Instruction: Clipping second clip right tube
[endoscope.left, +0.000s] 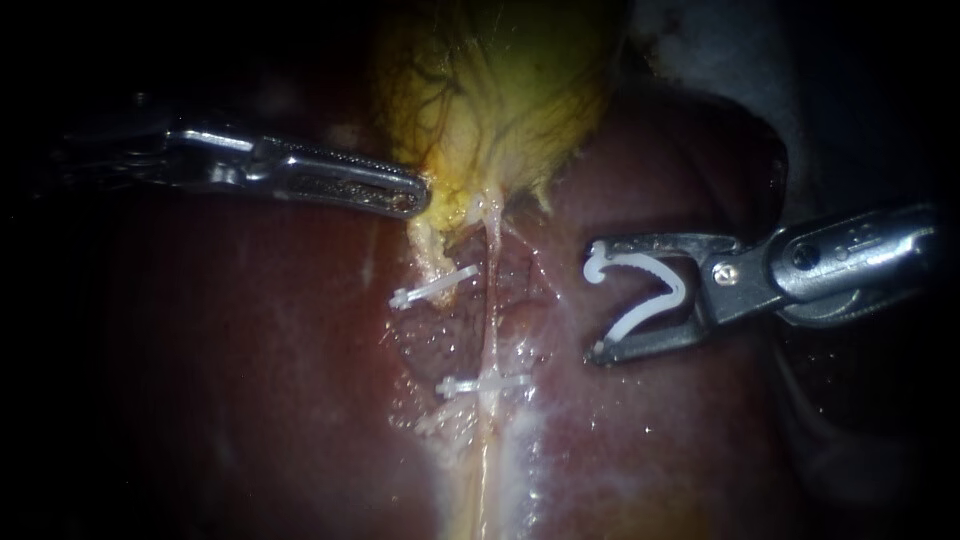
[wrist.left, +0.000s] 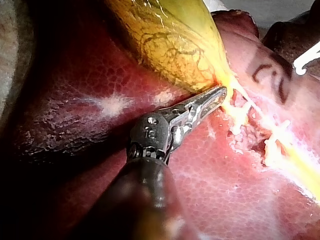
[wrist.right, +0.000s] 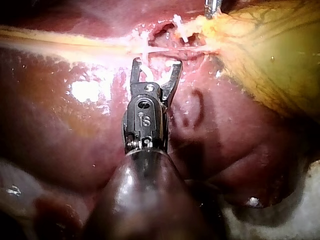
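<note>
My right instrument comes in from the right, apart from the tubes and over the liver. Its jaws stand wide and hold an open white clip between them. The right tube runs down from the yellow gallbladder and carries one white clip low down. A second closed clip sits on the left tube. My left instrument is shut on the gallbladder's lower edge. In the right wrist view the jaws stand just short of the tubes.
Pale cloth lies beyond the liver's upper right edge. The dark shadow of my right instrument's jaws and clip falls on the liver beside the tubes. Raw dissected tissue lies between and around the tubes.
</note>
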